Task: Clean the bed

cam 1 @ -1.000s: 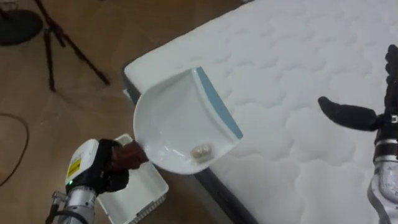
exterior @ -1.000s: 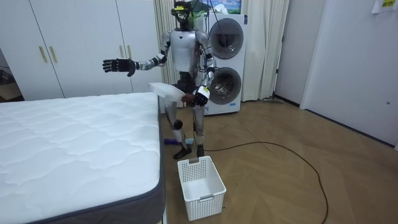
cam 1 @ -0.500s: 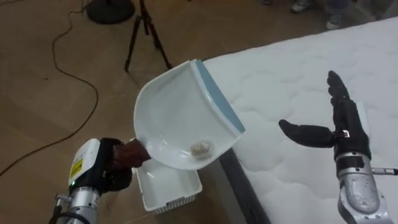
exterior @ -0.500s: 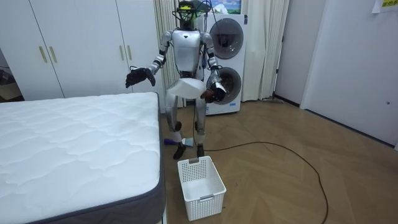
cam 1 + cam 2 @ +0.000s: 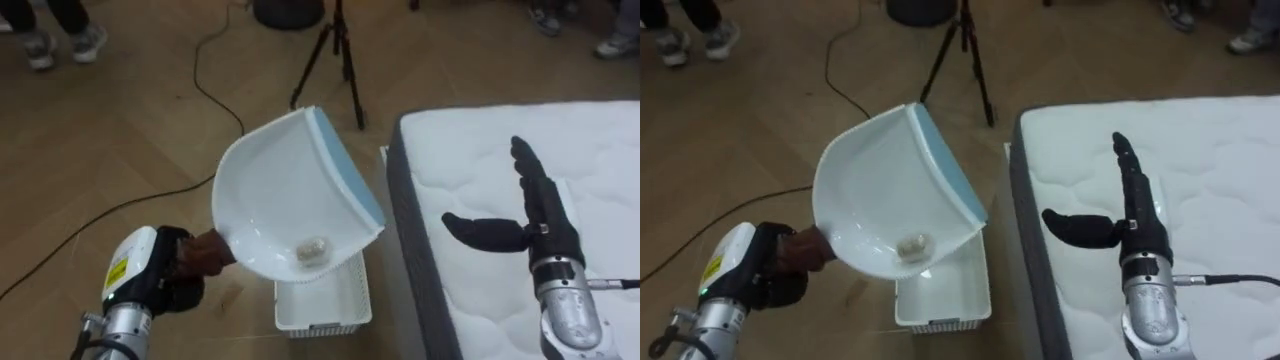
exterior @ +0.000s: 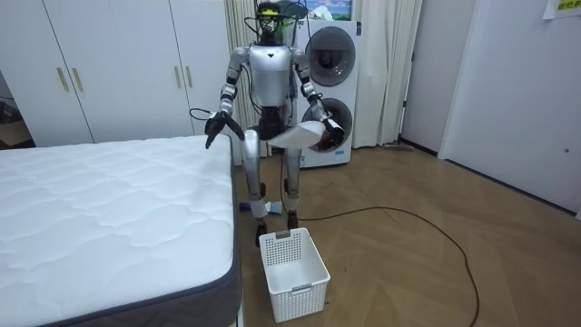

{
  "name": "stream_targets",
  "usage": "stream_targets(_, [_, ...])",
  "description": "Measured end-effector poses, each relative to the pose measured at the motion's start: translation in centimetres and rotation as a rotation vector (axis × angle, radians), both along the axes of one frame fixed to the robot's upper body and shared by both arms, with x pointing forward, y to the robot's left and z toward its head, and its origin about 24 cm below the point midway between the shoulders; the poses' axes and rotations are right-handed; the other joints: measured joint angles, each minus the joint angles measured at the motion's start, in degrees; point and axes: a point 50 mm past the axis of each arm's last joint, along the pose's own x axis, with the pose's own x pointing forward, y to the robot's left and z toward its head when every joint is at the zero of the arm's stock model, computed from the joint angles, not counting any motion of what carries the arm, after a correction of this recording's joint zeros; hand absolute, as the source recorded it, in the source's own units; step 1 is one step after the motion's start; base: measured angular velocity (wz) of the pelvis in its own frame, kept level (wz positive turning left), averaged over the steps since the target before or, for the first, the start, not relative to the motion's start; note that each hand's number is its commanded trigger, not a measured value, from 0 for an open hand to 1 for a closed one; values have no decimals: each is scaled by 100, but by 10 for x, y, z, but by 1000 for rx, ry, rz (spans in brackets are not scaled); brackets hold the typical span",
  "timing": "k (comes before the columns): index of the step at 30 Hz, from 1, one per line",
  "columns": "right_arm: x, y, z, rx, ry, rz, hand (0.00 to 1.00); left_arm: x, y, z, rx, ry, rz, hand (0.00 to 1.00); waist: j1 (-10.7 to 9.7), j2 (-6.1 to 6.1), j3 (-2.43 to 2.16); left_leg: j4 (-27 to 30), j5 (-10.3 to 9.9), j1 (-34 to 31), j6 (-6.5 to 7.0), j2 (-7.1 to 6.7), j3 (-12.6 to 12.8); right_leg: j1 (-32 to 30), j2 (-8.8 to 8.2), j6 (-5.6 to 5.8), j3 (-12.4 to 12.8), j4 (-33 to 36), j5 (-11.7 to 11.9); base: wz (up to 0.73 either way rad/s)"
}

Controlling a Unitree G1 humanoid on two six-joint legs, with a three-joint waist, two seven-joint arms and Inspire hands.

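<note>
A white dustpan (image 5: 285, 195) with a blue front lip is tilted up over the wooden floor, and a small crumpled scrap (image 5: 311, 249) lies in its bowl. My left hand (image 5: 172, 272) is shut on the dustpan's brown handle at the lower left. Right under the pan's low end stands a white plastic basket (image 5: 322, 303). My right hand (image 5: 528, 218) hovers open, fingers straight, above the white quilted bed (image 5: 590, 150). In the room view I stand at the bed's far corner (image 6: 213, 150), holding the dustpan (image 6: 292, 136) in front of me.
A black tripod (image 5: 333, 55) stands on the floor behind the dustpan, and a dark cable (image 5: 120, 205) runs across the boards. People's shoes (image 5: 60, 40) show at the top edges. Stacked washing machines (image 6: 331, 91) and white wardrobes (image 6: 118, 68) stand behind me.
I have turned left away from the bed, so the view swung to the floor. The basket now lies under the dustpan. My right arm has come down from its raised stretch.
</note>
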Motion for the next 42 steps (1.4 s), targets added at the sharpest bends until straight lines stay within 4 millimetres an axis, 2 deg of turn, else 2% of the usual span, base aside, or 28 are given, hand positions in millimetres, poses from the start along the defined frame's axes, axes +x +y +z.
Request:
stream_targets(1, [0,1,-1,-2,3,4,0,0,-1,-1,-8,1,4,100,-15,4,5,0,-3,-32,-7,25,26,-11,-11,-84,-77,43,-32,49])
stream_targets(3, [-1,1,-2,2,7,1,0,-1,-2,-3,-10,13,0,100,-102,12,11,-6,3,-91,-16,88,177,-10,-27,-101,-172,92,-125,53])
stream_targets(5, [-2,1,-5,-4,8,-2,0,0,-3,-7,-6,33,-6,100,-162,20,37,-26,21,-171,-43,215,486,-17,-40,-146,-300,93,-192,41])
stream_targets(7, [-5,-2,-11,-23,35,-7,0,1,-3,-11,-2,48,-5,100,-127,-8,56,-121,63,-185,-100,244,600,-34,-61,-160,-337,86,-235,26])
stream_targets(14, [-6,-4,-21,-50,82,-11,0,-1,6,-16,27,94,20,100,-101,10,52,-193,96,-563,-146,304,656,-446,-98,-207,-420,193,-254,6])
stream_targets(18, [-4,-2,-26,-85,101,10,0,16,32,-7,128,113,11,100,-172,91,69,-165,117,-776,-146,308,735,-638,-145,-206,-437,234,-254,4])
stream_targets(20, [-4,-4,-28,-90,112,7,0,25,44,1,177,108,15,100,-245,214,90,-129,134,-884,-117,293,815,-726,-187,-196,-432,270,-249,8])
stream_targets(21, [-3,-4,-27,-96,112,11,0,29,52,5,201,111,26,100,-287,325,121,-93,141,-956,-105,270,861,-812,-231,-188,-425,323,-248,0])
stream_targets(23, [-4,-5,-28,-126,120,28,0,33,68,13,252,125,43,100,-438,597,111,-43,184,-1190,-33,178,939,-1094,-363,-163,-404,488,-246,4])
stream_targets(24, [-4,-6,-28,-127,125,27,0,35,70,14,261,131,44,100,-468,667,115,-38,196,-1222,-14,148,940,-1143,-394,-152,-396,519,-245,12])
stream_targets(25, [-6,-8,-31,-133,140,23,0,39,74,16,282,149,36,100,-513,798,114,-47,218,-1230,21,87,978,-1215,-479,-112,-383,613,-267,6])
stream_targets(26, [-7,-9,-32,-136,148,21,0,41,75,18,296,157,32,100,-531,847,123,-59,231,-1219,42,50,1007,-1247,-522,-99,-354,684,-275,0])
stream_targets(27, [-7,-11,-33,-144,156,21,0,43,79,19,317,176,25,100,-558,924,134,-104,264,-1211,90,-24,1141,-1333,-628,-34,-253,845,-324,0])
stream_targets(28, [-7,-14,-32,-158,157,23,0,45,82,22,337,192,13,100,-633,980,146,-137,298,-1222,146,-129,1231,-1444,-758,9,-190,998,-387,-4])
stream_targets(31, [-8,-23,-28,-218,163,35,0,50,89,26,373,228,8,100,-720,1112,189,-176,376,-1333,249,-299,1453,-1740,-891,62,89,1161,-436,-15])
stream_targets(33, [-6,-20,-27,-262,159,73,0,46,94,22,378,267,26,100,-760,1149,178,-167,376,-1369,250,-317,1588,-1857,-901,72,224,1243,-446,-27])
stream_targets(35, [-3,-16,-26,-273,153,96,0,46,96,22,396,292,26,100,-885,1185,183,-145,379,-1420,255,-348,1596,-1937,-938,82,246,1308,-457,-3])
stream_targets(37, [0,-15,-24,-271,138,102,0,46,96,22,430,330,-16,100,-1023,1295,191,-90,379,-1518,259,-364,1615,-2054,-952,83,276,1366,-458,6])
stream_targets(39, [3,-16,-21,-282,126,106,0,47,96,21,453,371,-45,100,-1062,1414,189,-68,380,-1577,261,-367,1691,-2159,-951,86,334,1413,-456,-4])
stream_targets(42, [7,-11,-16,-291,96,134,0,49,106,28,498,413,-39,100,-1097,1460,189,-59,381,-1683,263,-370,1894,-2402,-941,77,513,1568,-462,-13])
